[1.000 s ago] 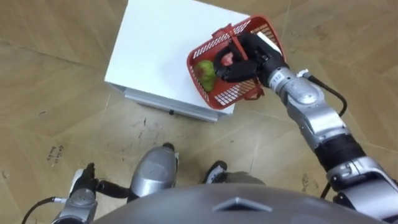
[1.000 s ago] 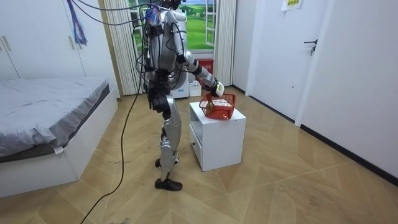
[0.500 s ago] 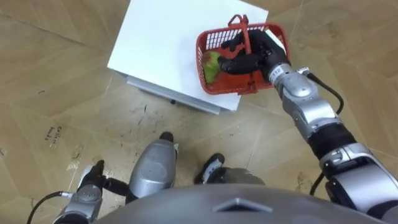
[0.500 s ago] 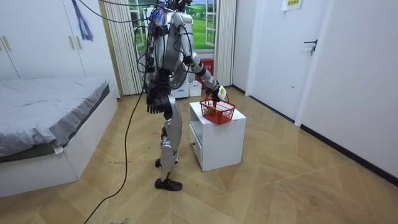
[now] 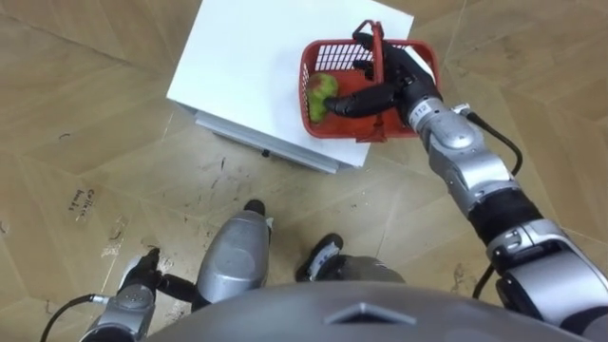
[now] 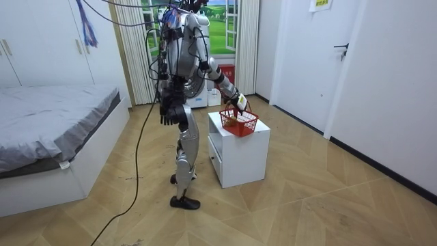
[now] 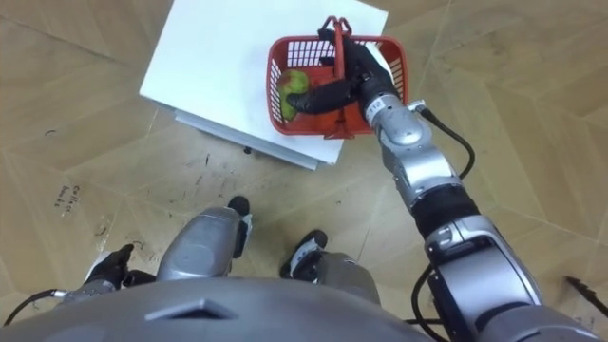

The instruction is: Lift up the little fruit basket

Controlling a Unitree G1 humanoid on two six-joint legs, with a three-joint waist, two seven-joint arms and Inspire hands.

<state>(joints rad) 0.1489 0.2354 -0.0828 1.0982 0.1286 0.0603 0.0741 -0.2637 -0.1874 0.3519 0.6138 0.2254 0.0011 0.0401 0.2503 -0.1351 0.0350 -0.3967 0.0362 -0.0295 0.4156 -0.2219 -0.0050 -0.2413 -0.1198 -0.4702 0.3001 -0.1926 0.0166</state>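
Observation:
The red fruit basket point(image 5: 309, 66) stands level on the near right corner of the white cabinet point(image 5: 247, 66), its handle point(image 5: 378, 43) upright. A green fruit point(image 5: 323, 90) lies inside it at the left. My right hand point(image 5: 399, 81) reaches over the basket from the right, beside the handle. Its fingers point(image 5: 347, 103) reach through under the handle, with only the thumb pointing to the fruit, and are not curled round the handle. My left hand point(image 6: 166, 115) hangs at my side with relaxed fingers, away from the cabinet. In the room view I stand upright at the cabinet point(image 6: 239, 154), with the basket point(image 6: 240, 123) on top.
The cabinet's near edge and drawer front point(image 5: 256, 147) face my legs on the wooden floor. A bed point(image 6: 54, 116) stands at the room view's left, with a white door and wall on the room view's right. Open floor lies around the cabinet.
The basket went from tilted in my right hand's grip to standing level on the cabinet. The right hand's fingers have uncurled from the handle and now stretch straight.

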